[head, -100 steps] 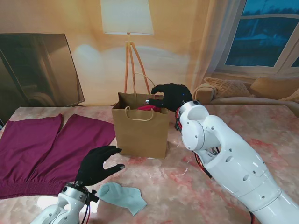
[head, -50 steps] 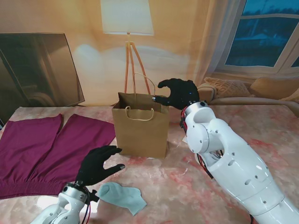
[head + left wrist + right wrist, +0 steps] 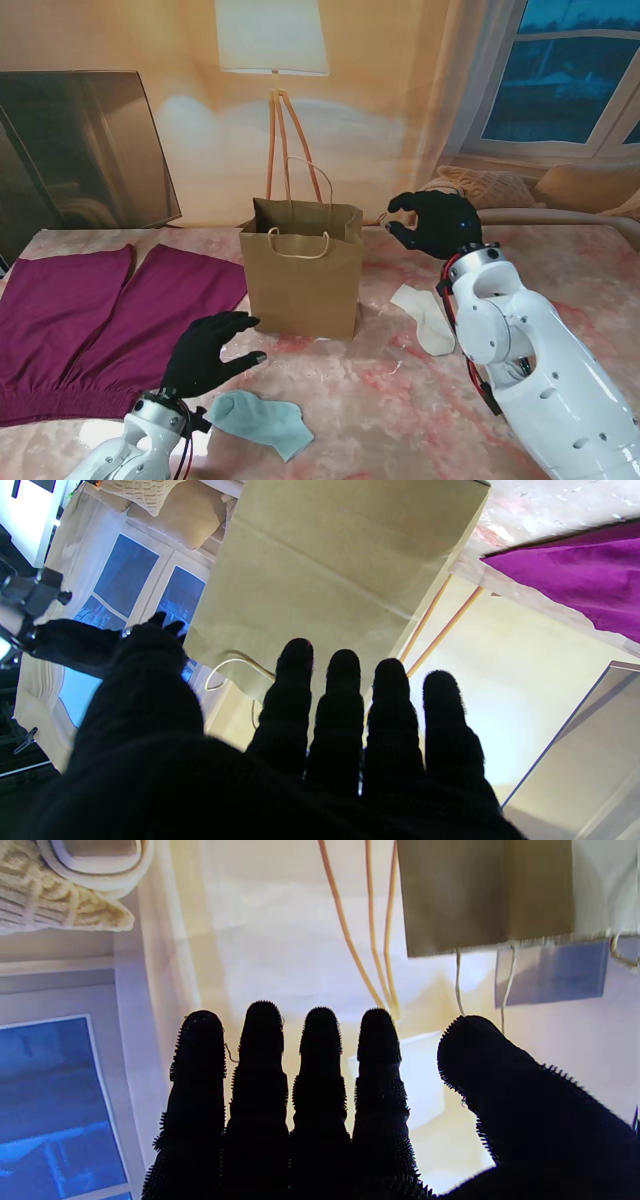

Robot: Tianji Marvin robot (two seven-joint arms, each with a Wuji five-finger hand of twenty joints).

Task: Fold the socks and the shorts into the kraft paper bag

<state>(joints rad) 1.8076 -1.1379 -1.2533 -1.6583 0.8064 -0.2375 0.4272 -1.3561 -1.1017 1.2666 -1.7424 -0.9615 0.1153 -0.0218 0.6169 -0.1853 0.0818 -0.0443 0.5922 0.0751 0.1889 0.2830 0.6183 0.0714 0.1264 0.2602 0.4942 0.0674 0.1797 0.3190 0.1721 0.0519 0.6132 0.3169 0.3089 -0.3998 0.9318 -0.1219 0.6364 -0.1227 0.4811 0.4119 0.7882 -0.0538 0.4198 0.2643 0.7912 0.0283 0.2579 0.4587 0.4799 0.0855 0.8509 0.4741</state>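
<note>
Right hand (image 3: 437,222) pulled off the bag (image 3: 303,268), now to its right, uncovering a white sock (image 3: 426,315).
We hold both hands empty with fingers spread: left hand (image 3: 208,353) hovers nearer to us than the bag, between shorts (image 3: 97,318) and a pale blue sock (image 3: 262,421). Bag stands upright mid-table (image 3: 560,280), mouth open. Shorts lie flat on the left, unfolded. White sock lies right of the bag, near our right arm. Bag contents can't be seen.

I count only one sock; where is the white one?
In the stand view the white sock lies flat on the table, right of the kraft paper bag, beside the right arm.
</note>
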